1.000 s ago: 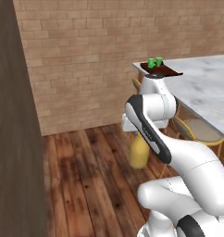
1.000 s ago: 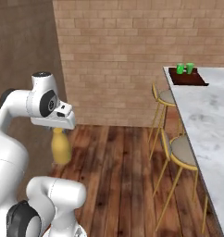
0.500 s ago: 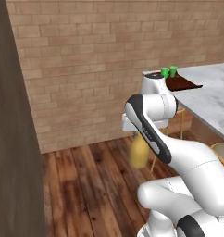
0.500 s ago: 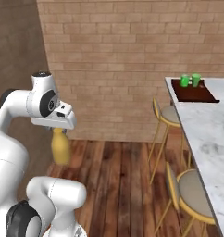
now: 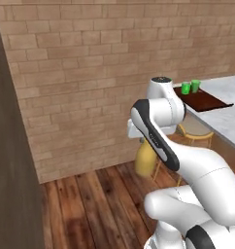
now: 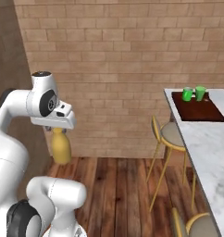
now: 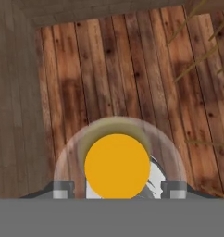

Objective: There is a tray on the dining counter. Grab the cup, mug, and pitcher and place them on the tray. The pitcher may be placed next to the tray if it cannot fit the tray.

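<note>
On the left the white arm holds the mustard-yellow pitcher (image 6: 61,146) up in the air over the wooden floor (image 6: 127,185), hanging just beneath the gripper (image 6: 58,130) in front of the brick wall (image 6: 118,69). Seen from the hand, the pitcher (image 7: 116,165) sits squarely between the two fingertips (image 7: 63,190), so the jaws look clamped on it, though the contact itself is mostly hidden. Further right, a gold-legged stool (image 6: 168,139) stands against the worktop (image 6: 211,152), the marble-topped dining counter. At its far end lies the dark brown tray (image 6: 202,109), and on the tray's far edge stand the green mug (image 6: 187,94) and, just beside it to the right, the green cup (image 6: 200,93), well apart from the pitcher.
</note>
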